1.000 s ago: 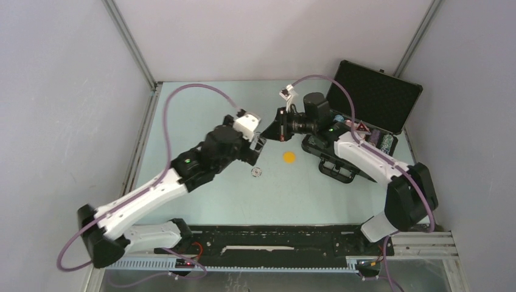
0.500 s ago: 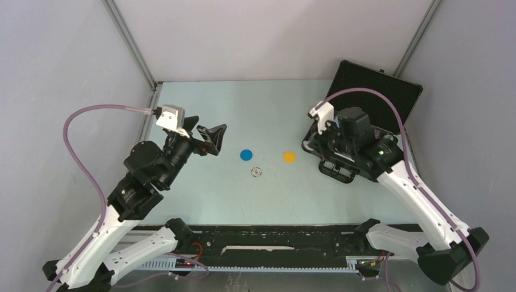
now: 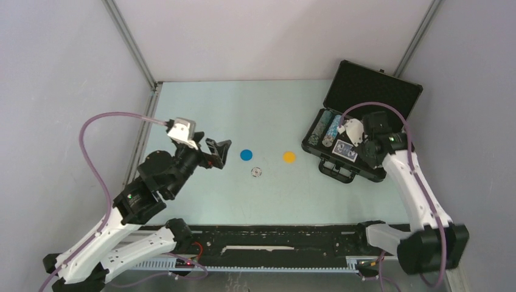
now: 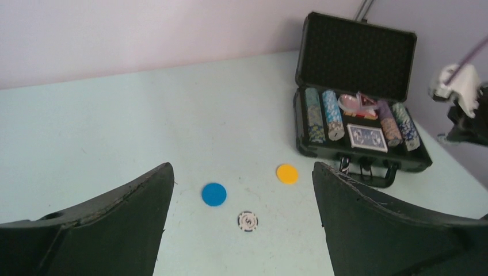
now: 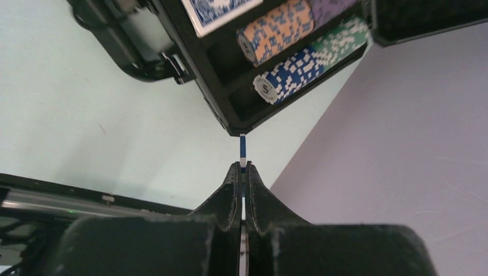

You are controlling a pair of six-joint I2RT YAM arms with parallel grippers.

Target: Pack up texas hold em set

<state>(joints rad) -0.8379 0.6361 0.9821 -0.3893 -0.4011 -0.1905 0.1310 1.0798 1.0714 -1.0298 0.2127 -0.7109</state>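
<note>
The black briefcase (image 3: pixel 371 91) lies open at the right, its foam lid raised. Rows of striped chips (image 4: pixel 322 112), a blue card deck (image 4: pixel 366 137) and a red triangle (image 4: pixel 362 102) sit in its tray. On the table lie a blue disc (image 3: pixel 246 154), a yellow disc (image 3: pixel 289 157) and one striped chip (image 3: pixel 256 173). My left gripper (image 3: pixel 219 152) hangs open left of the blue disc, holding nothing. My right gripper (image 5: pixel 242 167) is shut on a thin blue-and-white chip (image 5: pixel 242 148), seen edge-on, just off a corner of the case by the chip rows (image 5: pixel 288 75).
Grey walls close in the table on the left, back and right; the case (image 4: pixel 357 57) stands close to the right wall. Its handle (image 3: pixel 336 170) points toward the table's near side. A black rail (image 3: pixel 268 234) runs along the near edge between the arm bases.
My left arm has pulled back to the left, uncovering the blue disc, and its jaws have widened. My right arm has swung from the table's middle back over the case.
</note>
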